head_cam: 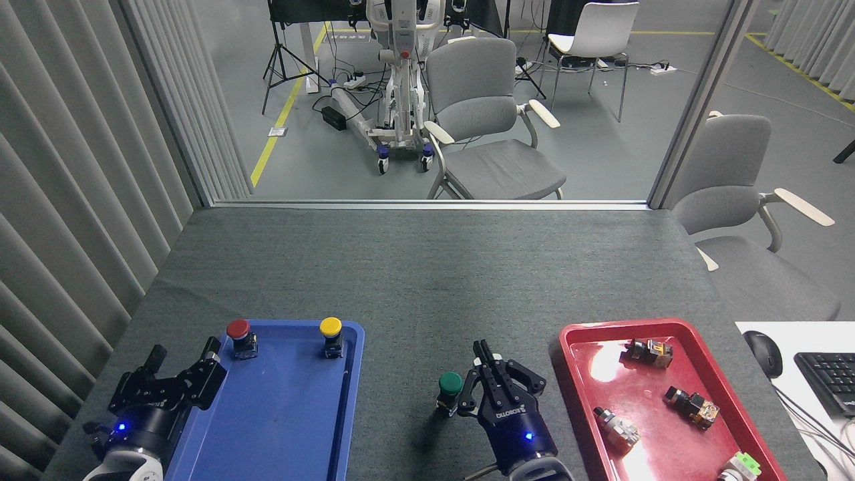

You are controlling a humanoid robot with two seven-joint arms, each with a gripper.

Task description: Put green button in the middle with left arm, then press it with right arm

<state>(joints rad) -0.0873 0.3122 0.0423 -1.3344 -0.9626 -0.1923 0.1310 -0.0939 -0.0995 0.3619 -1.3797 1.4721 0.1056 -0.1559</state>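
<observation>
We see the green button (450, 383) standing upright on the bare grey desk (427, 280) between the blue tray (280, 434) and the red tray (674, 427). Our right claw (486, 354) sits just beside it, fingers pressed together. Our left claw (184, 357) is spread open over the blue tray's left rim, near the red button (238, 330) and the yellow button (330, 328).

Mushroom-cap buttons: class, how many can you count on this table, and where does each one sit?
3. The red button and yellow button stand at the blue tray's far end; the green button stands on the grey tabletop between trays.
</observation>
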